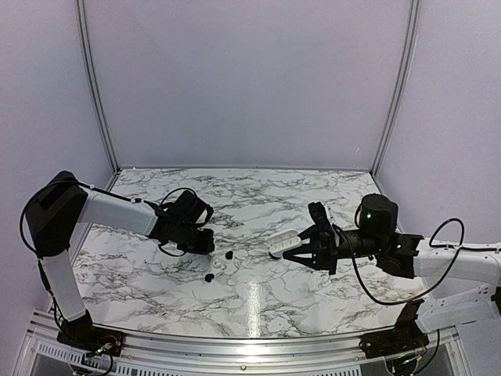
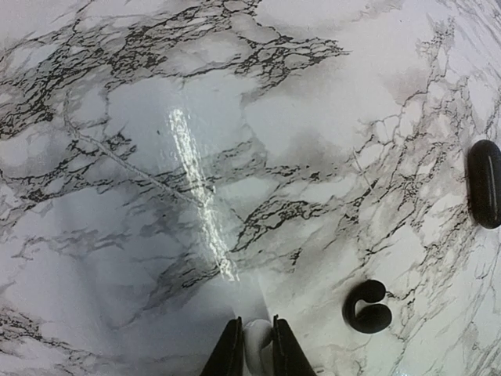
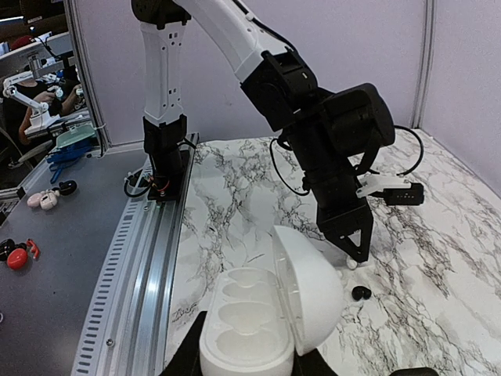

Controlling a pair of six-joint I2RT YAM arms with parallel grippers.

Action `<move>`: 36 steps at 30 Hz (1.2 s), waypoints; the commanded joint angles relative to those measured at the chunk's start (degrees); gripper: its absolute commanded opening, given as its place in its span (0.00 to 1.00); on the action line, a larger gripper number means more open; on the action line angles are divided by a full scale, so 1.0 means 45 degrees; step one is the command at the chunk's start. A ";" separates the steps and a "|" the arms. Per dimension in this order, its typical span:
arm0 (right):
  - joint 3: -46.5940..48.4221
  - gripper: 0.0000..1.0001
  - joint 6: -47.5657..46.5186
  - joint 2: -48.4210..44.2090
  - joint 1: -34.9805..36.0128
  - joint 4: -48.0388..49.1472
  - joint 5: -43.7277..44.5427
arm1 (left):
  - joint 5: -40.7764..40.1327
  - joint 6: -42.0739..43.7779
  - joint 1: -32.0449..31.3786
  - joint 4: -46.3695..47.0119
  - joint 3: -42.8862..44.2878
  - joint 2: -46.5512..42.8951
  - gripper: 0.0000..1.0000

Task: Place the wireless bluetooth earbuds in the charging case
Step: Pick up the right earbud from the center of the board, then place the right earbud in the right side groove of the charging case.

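Two arms reach toward each other over the marble table [image 1: 337, 196], and each of them has something white in its grip. The right gripper [image 3: 249, 362] is clenched on the charging case [image 3: 239, 333] — a white rounded box that fills the lower middle of the right wrist view. Its lid [image 3: 309, 286] stands swung open on the right side, and inside the body I can see smooth moulded hollows. In the overhead view the case sits a little right of the centre of the frame; whether it touches the marble I cannot tell. The left gripper [image 2: 257, 333] is closed on a small white earbud [image 2: 257, 348], which sits between the two dark fingers [image 2: 232, 356] at the bottom edge of the left wrist view. Seen from the right wrist, this gripper points down at the table in the middle right of the frame, with the white piece at its very tip, close to the surface. On the marble just to the right of the fingers lies a black earbud [image 2: 366, 307], curled like a letter C and not touching the gripper. Farther up, at the right edge of the same view, lies a black oval piece [image 2: 485, 184] — apart from the curled one. From above, the two grippers are near each other, with a stretch of marble between them.
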 commanded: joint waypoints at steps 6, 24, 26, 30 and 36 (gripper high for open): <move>0.0096 0.00 0.0064 0.0001 0.0122 0.0074 0.0084 | -0.0141 0.0553 -0.0267 -0.1289 -0.0079 -0.1213 0.00; 0.0053 0.00 0.0008 0.0088 0.0268 0.0838 -0.1311 | 0.0928 0.6833 -0.2730 -0.0590 -0.1671 -0.6890 0.00; 0.0084 0.00 -0.0020 0.0042 0.0341 0.0804 -0.1300 | 0.1035 0.7304 -0.3085 -0.0250 -0.2099 -0.8094 0.00; 0.0306 0.00 -0.0131 0.0211 0.0567 0.0480 -0.1249 | 0.1173 0.8011 -0.4124 0.0186 -0.2510 -0.9897 0.00; 0.0687 0.00 -0.0138 0.0711 0.0792 0.0192 -0.1130 | 0.0507 0.8491 -0.5763 0.0160 -0.1624 -0.9982 0.00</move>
